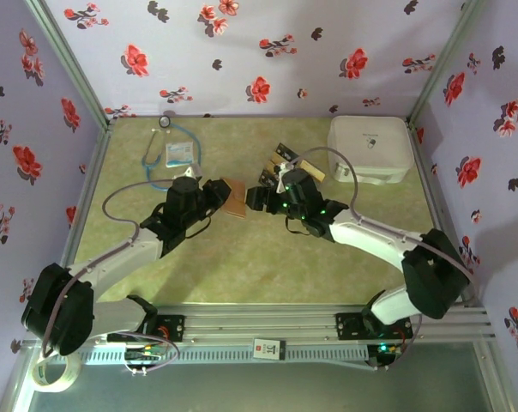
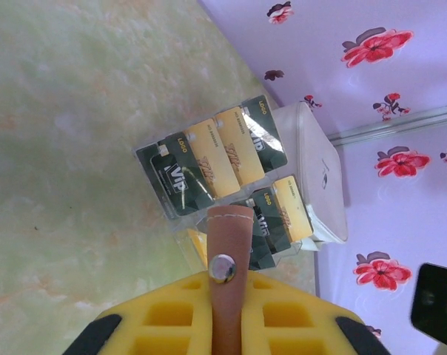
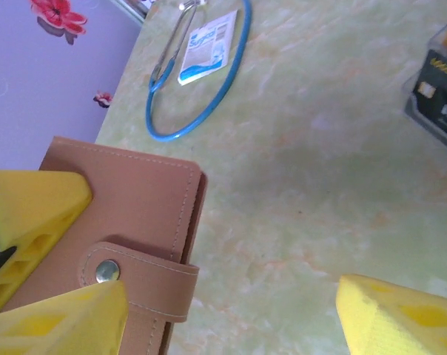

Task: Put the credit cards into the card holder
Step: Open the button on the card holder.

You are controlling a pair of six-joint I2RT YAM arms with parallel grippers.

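The reddish-brown card holder (image 1: 234,200) is folded, with its snap strap (image 3: 135,277) across the edge. My left gripper (image 1: 213,196) is shut on it, and its yellow pads (image 2: 164,318) clamp the holder (image 2: 229,244) from both sides. My right gripper (image 1: 261,196) stands open just right of the holder. Its left fingertip (image 3: 68,322) is at the strap and its right fingertip (image 3: 401,318) is over bare table. Several tan and black credit cards (image 2: 212,159) lie in clear sleeves beyond the holder, the same credit cards (image 1: 286,163) sitting behind my right gripper.
A big white case (image 1: 370,148) stands at the back right, just past the cards. A blue stethoscope (image 1: 166,153) and a white-blue packet (image 3: 207,41) lie at the back left. Floral walls enclose the green table (image 1: 268,257).
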